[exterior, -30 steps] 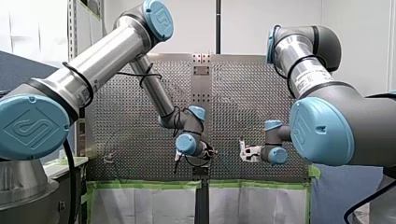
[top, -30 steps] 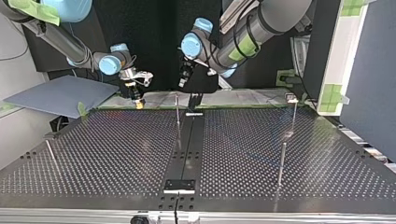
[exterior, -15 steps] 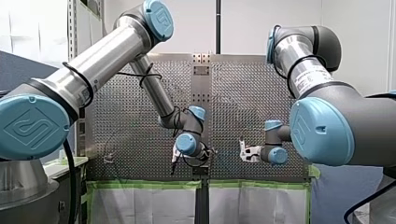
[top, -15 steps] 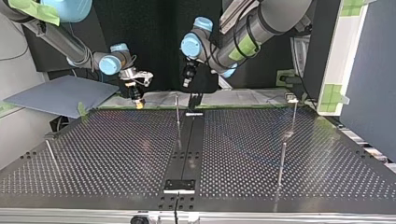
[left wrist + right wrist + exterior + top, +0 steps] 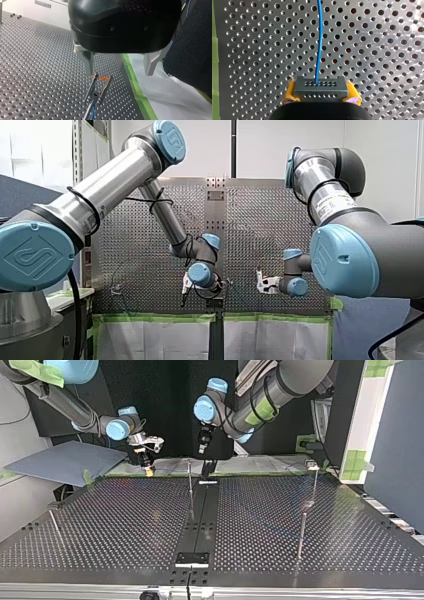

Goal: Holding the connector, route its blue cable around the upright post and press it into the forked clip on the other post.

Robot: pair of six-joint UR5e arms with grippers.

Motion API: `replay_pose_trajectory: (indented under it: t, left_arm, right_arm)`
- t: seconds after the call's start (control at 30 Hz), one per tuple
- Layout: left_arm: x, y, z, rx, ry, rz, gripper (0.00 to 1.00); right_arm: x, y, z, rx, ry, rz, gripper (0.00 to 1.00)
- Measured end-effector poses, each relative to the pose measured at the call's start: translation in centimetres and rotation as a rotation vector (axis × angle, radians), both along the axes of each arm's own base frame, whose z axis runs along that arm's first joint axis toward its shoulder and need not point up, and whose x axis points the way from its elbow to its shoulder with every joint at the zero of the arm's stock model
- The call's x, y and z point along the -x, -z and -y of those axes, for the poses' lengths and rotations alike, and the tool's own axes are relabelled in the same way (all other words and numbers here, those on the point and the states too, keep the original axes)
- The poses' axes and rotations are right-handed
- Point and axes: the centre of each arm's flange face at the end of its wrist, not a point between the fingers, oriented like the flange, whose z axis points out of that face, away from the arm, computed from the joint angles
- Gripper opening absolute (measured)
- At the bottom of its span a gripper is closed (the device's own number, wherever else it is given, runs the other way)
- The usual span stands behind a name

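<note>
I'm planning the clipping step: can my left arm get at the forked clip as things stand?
Probably yes: the forked clip stands ahead of the left gripper, whose jaws are open and empty, with nothing between them.

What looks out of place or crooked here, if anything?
Nothing stands out. The connector sits square in my right gripper, the blue cable runs straight from it without a kink, and the forked clip looks intact ahead of my open left gripper.
</note>
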Motion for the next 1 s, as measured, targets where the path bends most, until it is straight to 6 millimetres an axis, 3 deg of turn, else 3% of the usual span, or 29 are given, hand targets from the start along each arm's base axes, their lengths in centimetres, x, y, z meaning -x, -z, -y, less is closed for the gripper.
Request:
replay_pose_trajectory:
  t: [0.43,0.7,1.0]
  left_arm:
    - [-0.1,0.0,-0.1,-0.003,-0.002,-0.002,1.00]
    - [0.0,0.1,-0.2,-0.006,-0.004,-0.004,1.00]
    - [0.0,0.1,-0.2,-0.006,-0.004,-0.004,1.00]
  right_arm:
    - [0.4,0.8,-1.0,-0.032,0.005,-0.057,0.00]
    - [1.4,2.4,-3.5,-0.057,0.010,-0.133,0.00]
    - [0.7,3.5,-6.1,-0.063,-0.016,-0.169,0.00]
